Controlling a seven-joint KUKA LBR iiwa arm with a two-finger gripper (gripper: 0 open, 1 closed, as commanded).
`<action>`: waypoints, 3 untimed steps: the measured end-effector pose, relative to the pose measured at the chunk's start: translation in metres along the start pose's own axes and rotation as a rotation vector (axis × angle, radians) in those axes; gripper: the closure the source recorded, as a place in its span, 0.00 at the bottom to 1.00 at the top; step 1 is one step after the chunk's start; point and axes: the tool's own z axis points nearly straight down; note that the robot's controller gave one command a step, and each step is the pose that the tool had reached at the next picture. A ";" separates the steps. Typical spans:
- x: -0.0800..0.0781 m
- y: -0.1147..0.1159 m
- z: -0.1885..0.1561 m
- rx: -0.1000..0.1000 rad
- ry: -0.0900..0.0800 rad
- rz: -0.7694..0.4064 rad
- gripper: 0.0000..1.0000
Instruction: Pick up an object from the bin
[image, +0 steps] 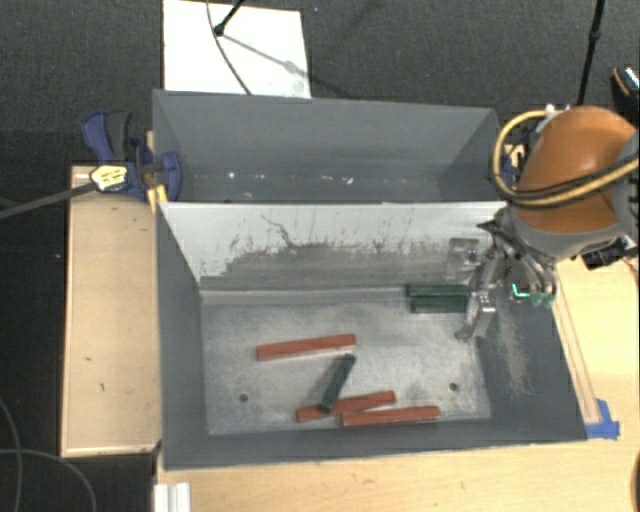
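1. At the back right of the bin (180, 330), the gripper (476, 320) hangs low beside the right wall, under the robot's orange cover (570, 160), which the right border cuts off.
2. The gripper's metal parts merge with the grey wall behind them, and whether it is parted or closed cannot be told.
3. A dark green block (436, 298) lies level along the foot of the back wall, just left of the gripper. Its right end runs into the gripper's metalwork and is hidden there. I cannot tell whether the block is gripped or only touched, or whether it rests on the floor.
4. Well apart, near the middle of the floor, a lone red-brown bar (305, 348) lies almost level.
5. Toward the front, a second dark green bar (336, 382) lies tilted. Its lower end meets the left end of a shorter red-brown bar (350, 405).
6. Just beside that one lies a front red-brown bar (392, 415). Whether the two overlap is hard to make out.
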 end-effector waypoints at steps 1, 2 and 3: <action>-0.019 0.033 0.118 -0.001 0.000 -0.059 0.00; -0.014 0.131 0.100 -0.002 -0.009 -0.243 0.00; 0.018 0.166 0.115 -0.001 -0.003 -0.233 0.00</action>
